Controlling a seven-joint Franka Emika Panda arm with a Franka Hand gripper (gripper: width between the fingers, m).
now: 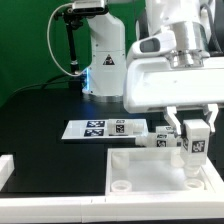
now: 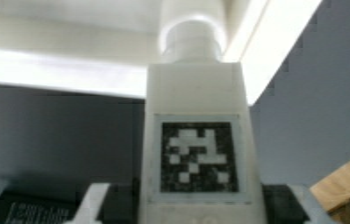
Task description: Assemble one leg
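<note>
Leg (image 1: 190, 150): short white plastic post, likely light, stiff, smooth, somewhat slippery; best gripped across the flat sides flanking its tag | Position: upright at 4 o'clock in the exterior view, over the white panel (image 1: 150, 172); contact unclear | Gripper (image 1: 190, 138): arm tilted well off straight down, fingers (image 2: 104, 205) clamped on the leg

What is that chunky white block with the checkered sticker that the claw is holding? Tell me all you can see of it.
The leg is a short, thick white post, plastic by its look, flat-sided with a narrower rounded end. One side bears a black-and-white square marker tag. It stands upright, clamped between the fingers of the gripper, over the large white panel near the exterior view's right. Whether its lower end touches the panel cannot be told.
</note>
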